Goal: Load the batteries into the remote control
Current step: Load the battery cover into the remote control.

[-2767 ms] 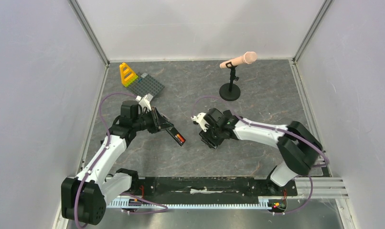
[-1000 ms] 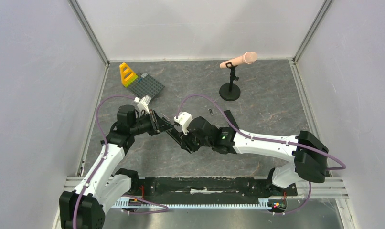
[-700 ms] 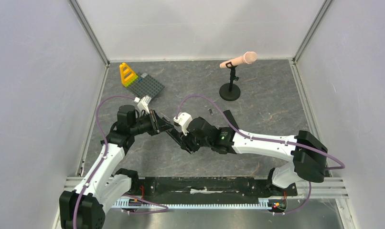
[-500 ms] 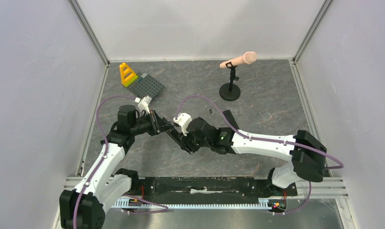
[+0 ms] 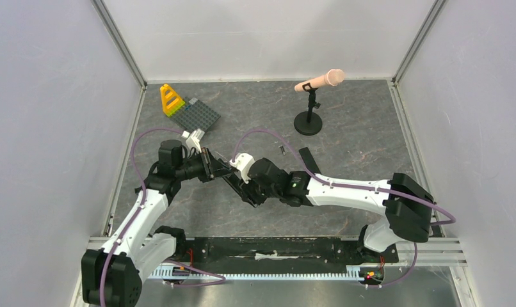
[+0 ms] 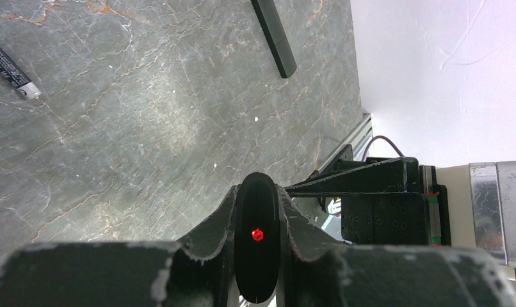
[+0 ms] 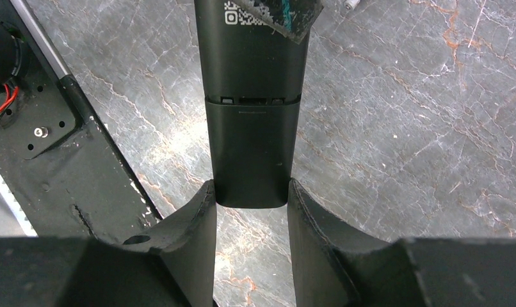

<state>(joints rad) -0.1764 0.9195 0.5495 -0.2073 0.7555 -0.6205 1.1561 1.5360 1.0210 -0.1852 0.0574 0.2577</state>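
Observation:
The remote control (image 5: 233, 181) is a slim black bar held in the air between both arms, slanting down to the right. My left gripper (image 5: 212, 167) is shut on its upper end. From the left wrist, that end (image 6: 258, 256) faces the camera with a red light glowing. My right gripper (image 7: 251, 195) is shut on the opposite end, fingertips pressed to both sides of the cover section (image 7: 252, 153) below a seam. One battery (image 5: 282, 149) lies on the table behind the right arm, also seen as a dark cell (image 6: 9, 67) with a silvery tip.
A slim black bar (image 5: 306, 158) lies on the table beside the right forearm. A pink microphone on a black stand (image 5: 308, 121) is at the back. A grey studded plate (image 5: 201, 114) with a yellow piece (image 5: 171, 99) sits back left. The black rail (image 7: 44, 147) runs along the near edge.
My right gripper has moved left from beside the remote onto its free end. The orange cell seen earlier in the remote's open end no longer shows. Over the last second both arms barely move.

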